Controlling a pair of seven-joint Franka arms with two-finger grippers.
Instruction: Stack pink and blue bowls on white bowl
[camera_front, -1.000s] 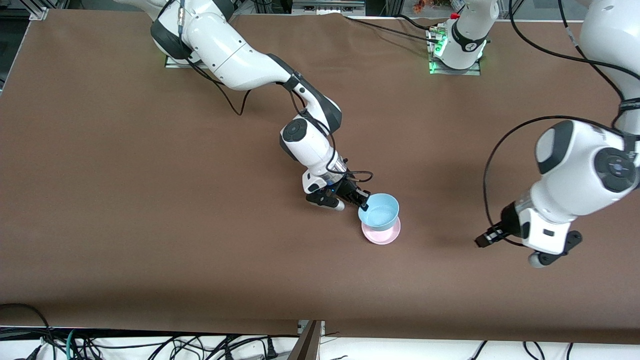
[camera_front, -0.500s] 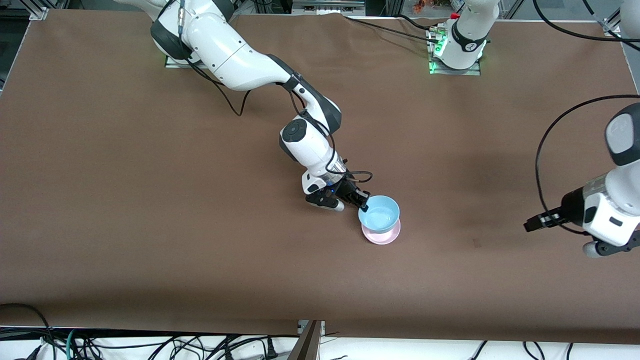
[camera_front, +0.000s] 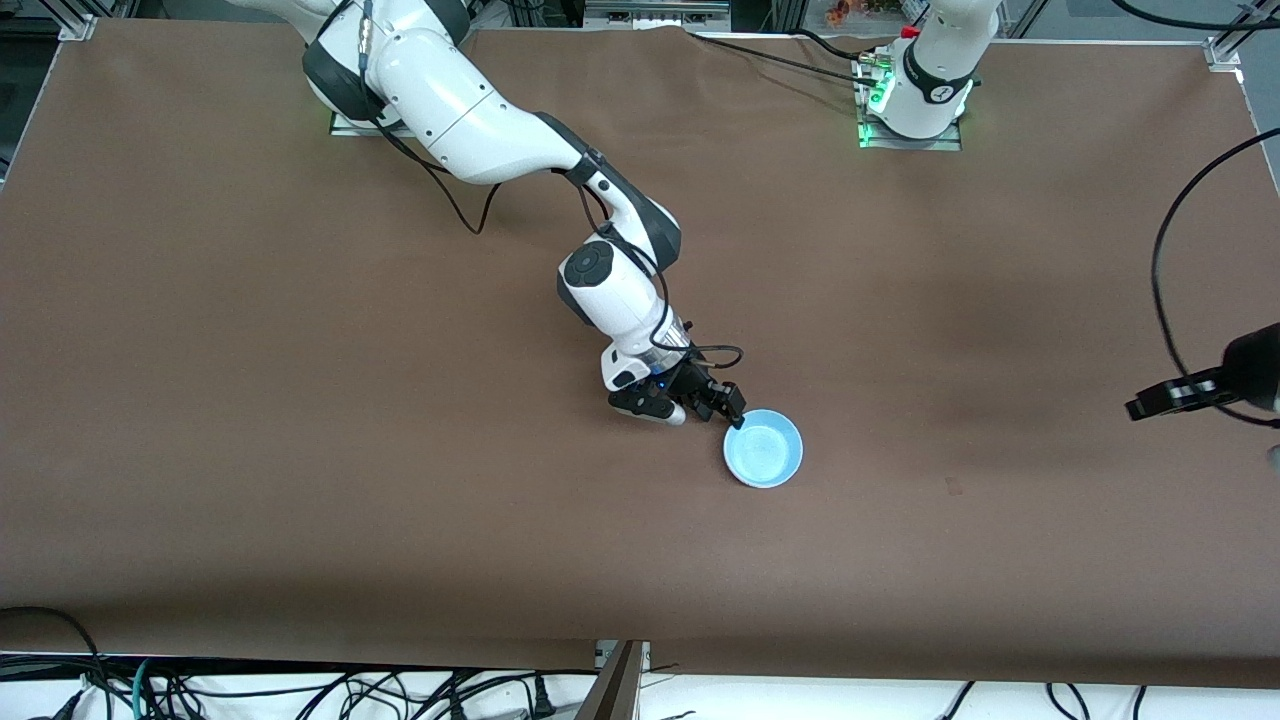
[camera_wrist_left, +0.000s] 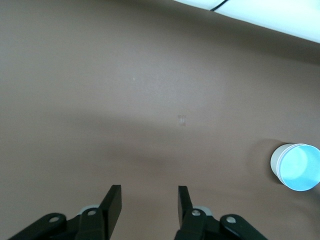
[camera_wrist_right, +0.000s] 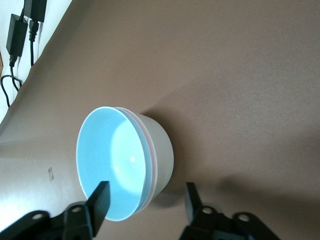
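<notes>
The light blue bowl sits nested in the pink bowl, which sits in the white bowl, on the brown table. In the right wrist view the blue bowl is innermost, the pink bowl shows only as a thin rim line, and the white bowl forms the outer wall. My right gripper is open at the stack's rim, one finger over the blue inside and one outside the white wall. My left gripper is open and empty, over the left arm's end of the table. The stack also shows in the left wrist view.
The brown table is bare around the stack. Cables lie past the table edge nearest the front camera. The arm bases stand along the edge farthest from it.
The blue bowl has come down fully into the pink bowl, hiding it in the front view. My right gripper has opened off its rim. My left arm has drawn back toward its end of the table.
</notes>
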